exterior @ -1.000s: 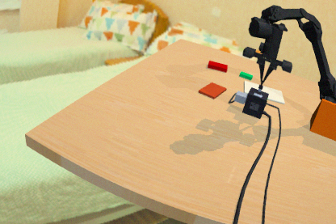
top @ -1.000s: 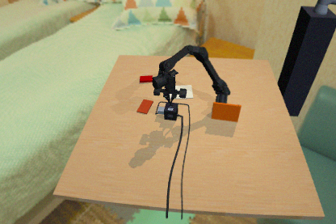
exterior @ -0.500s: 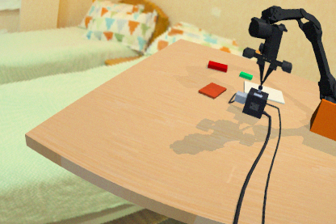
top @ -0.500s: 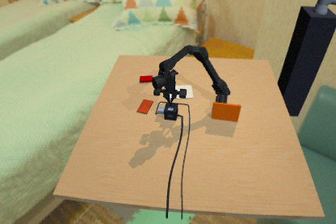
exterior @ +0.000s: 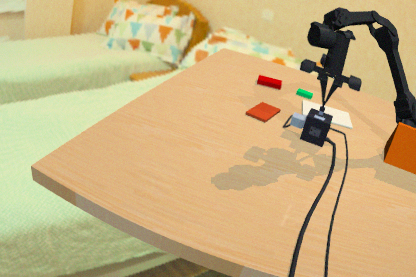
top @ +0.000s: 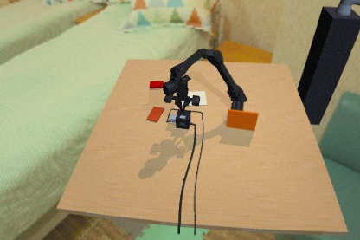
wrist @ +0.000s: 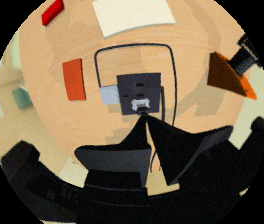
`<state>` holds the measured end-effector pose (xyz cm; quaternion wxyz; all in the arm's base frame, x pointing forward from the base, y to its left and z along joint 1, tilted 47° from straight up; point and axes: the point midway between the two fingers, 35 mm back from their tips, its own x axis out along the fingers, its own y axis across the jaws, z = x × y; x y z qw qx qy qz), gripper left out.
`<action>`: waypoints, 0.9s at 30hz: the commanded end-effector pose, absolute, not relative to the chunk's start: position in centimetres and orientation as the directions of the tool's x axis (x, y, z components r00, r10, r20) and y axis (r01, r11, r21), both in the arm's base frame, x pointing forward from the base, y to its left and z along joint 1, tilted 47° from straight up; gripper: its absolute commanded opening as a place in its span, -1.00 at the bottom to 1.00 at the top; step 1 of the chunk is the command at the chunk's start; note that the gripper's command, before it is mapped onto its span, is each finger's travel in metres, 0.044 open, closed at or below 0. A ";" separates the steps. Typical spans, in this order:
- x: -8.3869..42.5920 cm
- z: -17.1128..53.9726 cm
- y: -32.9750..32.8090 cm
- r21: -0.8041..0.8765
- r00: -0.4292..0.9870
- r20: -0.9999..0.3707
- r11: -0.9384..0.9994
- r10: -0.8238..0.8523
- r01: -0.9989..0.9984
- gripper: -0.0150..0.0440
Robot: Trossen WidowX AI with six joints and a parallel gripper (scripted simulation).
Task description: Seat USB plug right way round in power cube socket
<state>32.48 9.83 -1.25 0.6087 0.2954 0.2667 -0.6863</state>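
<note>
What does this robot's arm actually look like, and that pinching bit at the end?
The arm is slim, matte black and jointed, rising from an orange box-shaped base. Its gripper has two thin black fingers tapering to a point, with stubby round knobs on each side of the wrist. No markings are readable.

Three views set around the cube (top: pixel 183 120)

The top view looks down from high and far, off the table (top: pixel 260 184) edge where the cables (top: pixel 190 176) run off, facing the beds beyond the cube. The exterior view sits low and nearer, off another side, facing across the cube (exterior: pixel 316 127) toward the wall. The wrist view hangs close above the cube (wrist: pixel 140 93), looking straight down. All three share the cube and the flat pieces near it.
</note>
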 end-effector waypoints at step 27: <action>32.5 -1.6 9.6 -0.003 -0.085 -0.739 -0.123 -0.668 0.992 -0.49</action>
